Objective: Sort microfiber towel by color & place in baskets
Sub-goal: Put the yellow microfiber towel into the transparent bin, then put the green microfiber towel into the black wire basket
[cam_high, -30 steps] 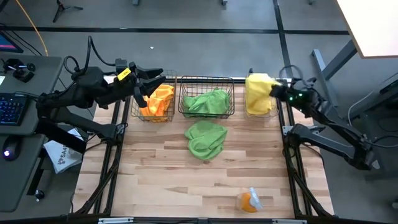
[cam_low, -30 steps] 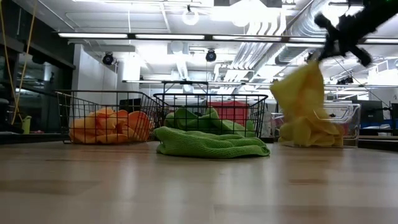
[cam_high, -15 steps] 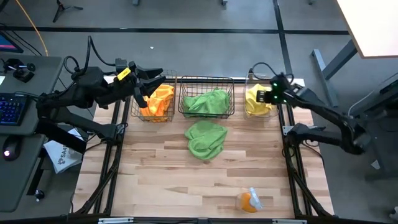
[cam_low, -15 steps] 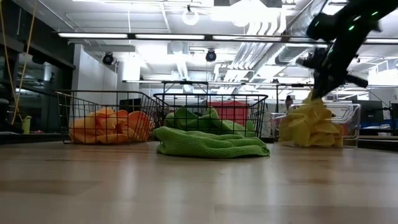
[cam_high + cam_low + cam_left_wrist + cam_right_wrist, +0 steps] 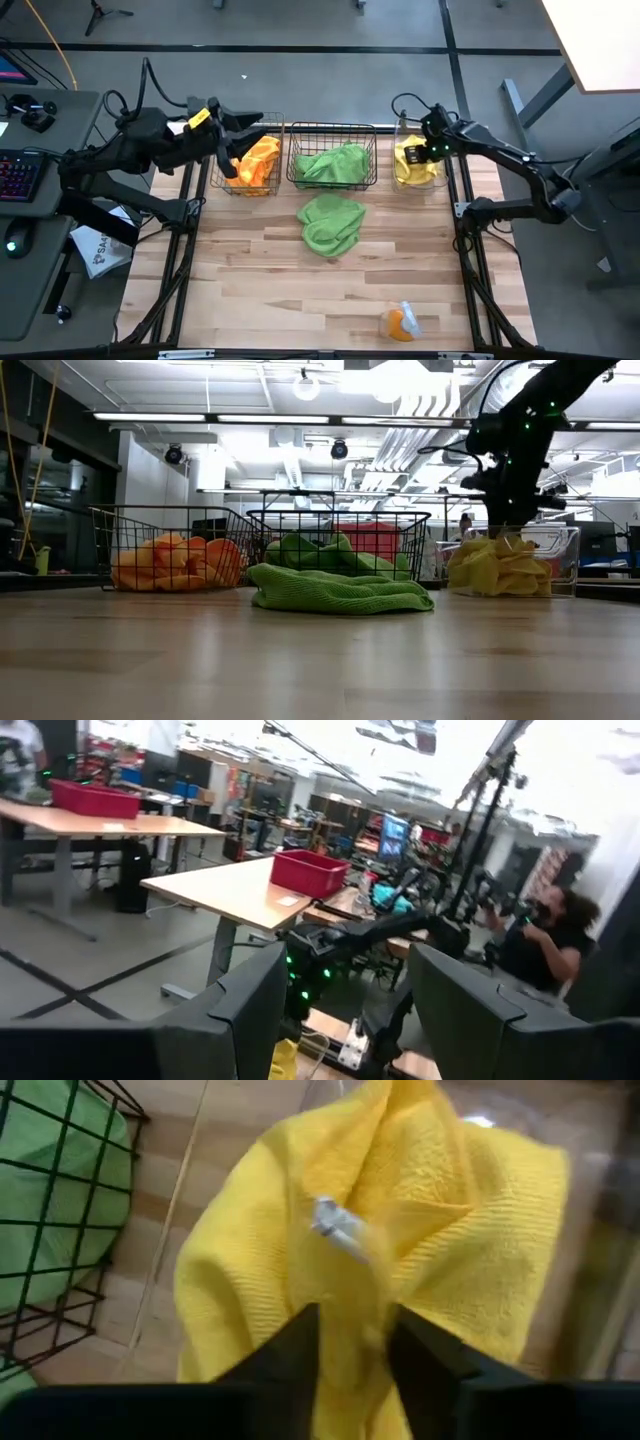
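Over the clear bin, right hand (image 5: 421, 152) releases yellow towel (image 5: 410, 163).

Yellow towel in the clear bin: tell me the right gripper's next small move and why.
Probably open the fingers and lift straight up. The right gripper sits low over the clear bin, and the yellow towel is bunched inside it, loose between the opening fingers. A green towel lies unsorted on the table.
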Controlling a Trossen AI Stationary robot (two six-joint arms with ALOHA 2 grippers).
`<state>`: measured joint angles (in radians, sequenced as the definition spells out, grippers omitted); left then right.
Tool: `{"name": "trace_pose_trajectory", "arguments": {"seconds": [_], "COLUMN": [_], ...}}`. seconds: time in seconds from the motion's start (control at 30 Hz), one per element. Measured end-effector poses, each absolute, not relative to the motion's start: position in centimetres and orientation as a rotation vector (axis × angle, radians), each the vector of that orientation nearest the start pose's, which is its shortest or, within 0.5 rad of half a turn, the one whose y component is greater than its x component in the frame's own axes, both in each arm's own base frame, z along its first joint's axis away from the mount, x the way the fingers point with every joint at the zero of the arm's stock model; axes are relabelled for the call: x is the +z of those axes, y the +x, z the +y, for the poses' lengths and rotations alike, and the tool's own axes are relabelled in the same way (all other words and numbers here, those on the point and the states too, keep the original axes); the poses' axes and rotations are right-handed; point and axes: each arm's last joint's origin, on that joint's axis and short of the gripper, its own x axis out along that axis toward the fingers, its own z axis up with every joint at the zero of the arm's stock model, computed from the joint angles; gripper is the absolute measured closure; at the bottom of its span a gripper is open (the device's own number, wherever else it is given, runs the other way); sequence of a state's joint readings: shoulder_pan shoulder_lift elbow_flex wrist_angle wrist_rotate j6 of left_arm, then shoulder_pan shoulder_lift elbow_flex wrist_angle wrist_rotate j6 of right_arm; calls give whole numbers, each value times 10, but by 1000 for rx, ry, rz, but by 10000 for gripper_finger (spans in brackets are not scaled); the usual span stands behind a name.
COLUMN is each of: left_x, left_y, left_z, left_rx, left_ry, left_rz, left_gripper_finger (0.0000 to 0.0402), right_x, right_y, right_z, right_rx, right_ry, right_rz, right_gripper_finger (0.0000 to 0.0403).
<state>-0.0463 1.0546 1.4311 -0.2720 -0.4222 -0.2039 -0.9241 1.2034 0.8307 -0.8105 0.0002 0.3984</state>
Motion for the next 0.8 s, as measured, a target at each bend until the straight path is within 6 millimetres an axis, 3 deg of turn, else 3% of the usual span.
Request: {"name": "trace_pose_trajectory", "arguments": {"seconds": [0.13, 0.27, 0.47, 0.63, 0.8], "left_x": [489, 487, 466, 411, 326], "left_y": [191, 196, 232, 286, 338], "left_z": [2, 2, 8, -3, -30], "left_rx": [316, 320, 297, 105, -56], "left_ry": [-161, -117, -77, 7, 376], "left_rz": [-124, -113, 9, 345, 772], "left_gripper_finger": [204, 204, 204, 204, 204], "right_x": [247, 281, 339, 371, 386], "right_y": [125, 126, 127, 124, 117], "right_z": [-168, -170, -171, -153, -127], "right_rx": [-1056, -1027, -1011, -907, -876], "right_ry": [861, 804, 748, 755, 767], "right_rz": [989, 991, 855, 721, 632], "right_gripper_finger": [198, 128, 88, 86, 86]}}
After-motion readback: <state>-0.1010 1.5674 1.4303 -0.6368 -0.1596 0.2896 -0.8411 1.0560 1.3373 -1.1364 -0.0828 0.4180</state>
